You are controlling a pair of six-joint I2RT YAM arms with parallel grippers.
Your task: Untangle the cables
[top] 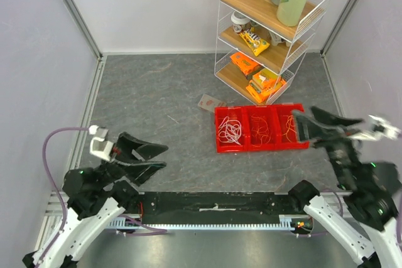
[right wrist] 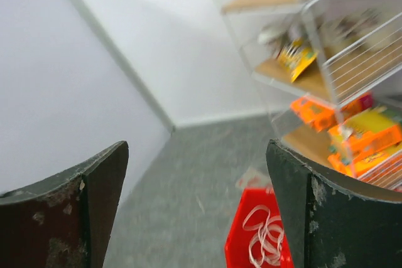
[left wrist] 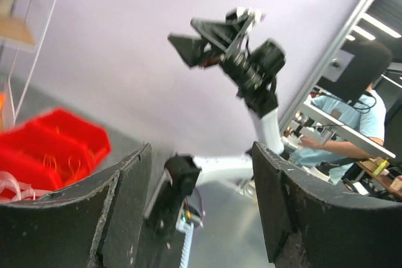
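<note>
Red bin [top: 264, 148] holds white cables [top: 230, 131] in its left compartment, orange cables [top: 260, 131] in the others; my left gripper [top: 154, 157] and right gripper [top: 303, 114] gape, empty.

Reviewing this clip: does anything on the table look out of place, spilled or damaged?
Only one thing: a small flat packet lies loose and askew on the grey mat, by the far left corner of the red tray. The cables sit inside the tray's compartments; nothing looks spilled.
</note>
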